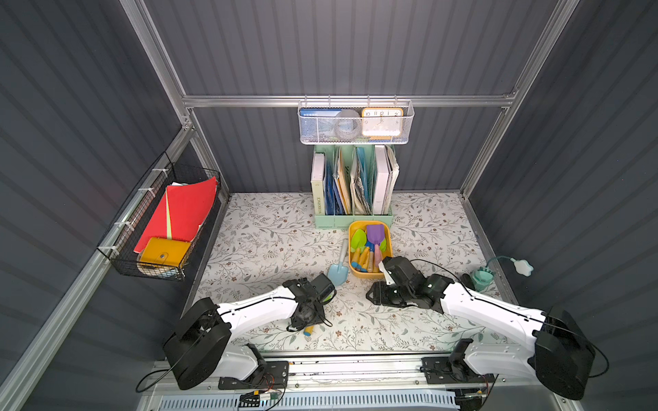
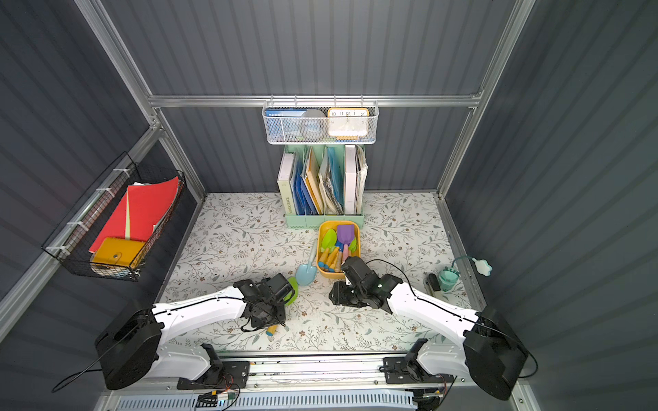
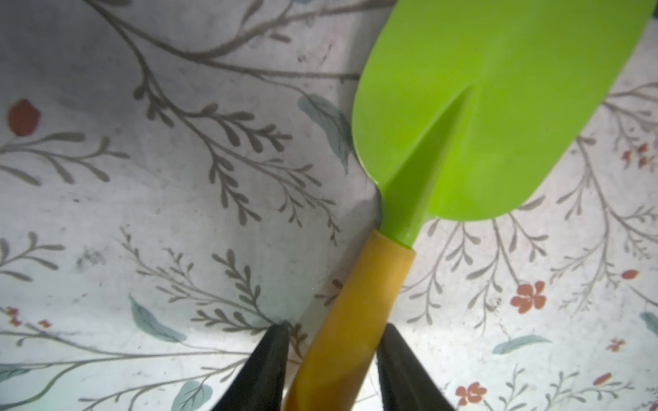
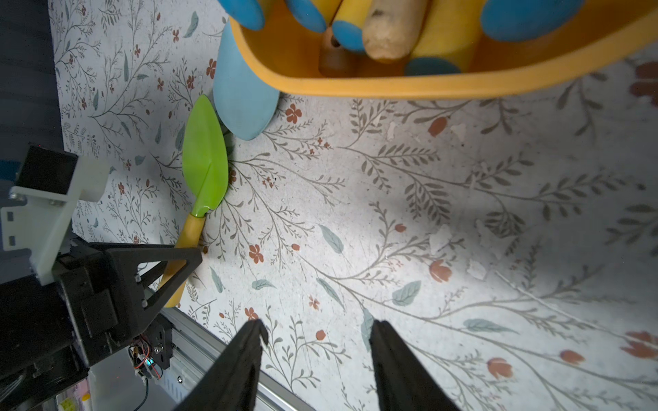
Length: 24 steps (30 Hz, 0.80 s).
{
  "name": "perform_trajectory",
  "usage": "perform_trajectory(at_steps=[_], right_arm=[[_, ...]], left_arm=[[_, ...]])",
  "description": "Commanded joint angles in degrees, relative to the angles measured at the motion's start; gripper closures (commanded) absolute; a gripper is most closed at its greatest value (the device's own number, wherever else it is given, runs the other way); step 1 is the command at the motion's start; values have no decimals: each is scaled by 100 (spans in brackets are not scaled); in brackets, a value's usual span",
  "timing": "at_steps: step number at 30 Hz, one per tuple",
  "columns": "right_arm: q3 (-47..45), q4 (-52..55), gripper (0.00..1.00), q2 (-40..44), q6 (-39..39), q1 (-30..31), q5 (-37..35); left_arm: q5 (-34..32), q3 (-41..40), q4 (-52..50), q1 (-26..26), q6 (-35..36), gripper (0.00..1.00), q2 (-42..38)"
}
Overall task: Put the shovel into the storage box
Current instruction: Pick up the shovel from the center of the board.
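Note:
A green shovel with a yellow handle lies flat on the floral tabletop, near the front left. My left gripper is closing on that handle, one black finger on each side. The right wrist view shows the same shovel with the left gripper on its handle. In a top view only a green edge and the handle's end show past the wrist. The yellow-orange storage box holds several shovels. My right gripper hovers open and empty in front of the box.
A light blue shovel lies on the table against the box's left side, its blade next to the green one. Behind the box stands a mint-green file rack, under a white mesh basket. A small teal toy sits at the right edge.

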<state>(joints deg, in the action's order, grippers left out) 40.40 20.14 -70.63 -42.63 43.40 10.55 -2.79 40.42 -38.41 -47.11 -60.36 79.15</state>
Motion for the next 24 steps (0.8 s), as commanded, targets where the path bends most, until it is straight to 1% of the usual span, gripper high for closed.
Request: perform_trajectory(at_steps=[1, 3, 4, 10, 12, 17, 21, 24], right_arm=[[96, 49, 46, -29, 1, 11, 2], [96, 42, 46, -52, 1, 11, 1], [98, 51, 46, -56, 1, 11, 11], [147, 139, 46, 78, 22, 13, -90], [188, 240, 46, 85, 56, 11, -183], [269, 508, 46, 454, 88, 2, -427], [288, 794, 46, 691, 166, -59, -681], [202, 915, 46, 926, 220, -213, -772]], left_arm=[[-124, -74, -161, -103, -220, 66, 47], [-135, -50, -106, -131, -257, 76, 56], [-148, -14, -88, -149, -274, 79, 42], [-439, 464, -187, -172, -267, 91, -19], [-543, 698, -244, -171, -227, 92, 22], [-685, 1454, -307, -170, -163, 95, 302], [-687, 2213, -372, -163, 224, 95, 715], [-751, 2886, -298, -162, 598, 95, 1201]])
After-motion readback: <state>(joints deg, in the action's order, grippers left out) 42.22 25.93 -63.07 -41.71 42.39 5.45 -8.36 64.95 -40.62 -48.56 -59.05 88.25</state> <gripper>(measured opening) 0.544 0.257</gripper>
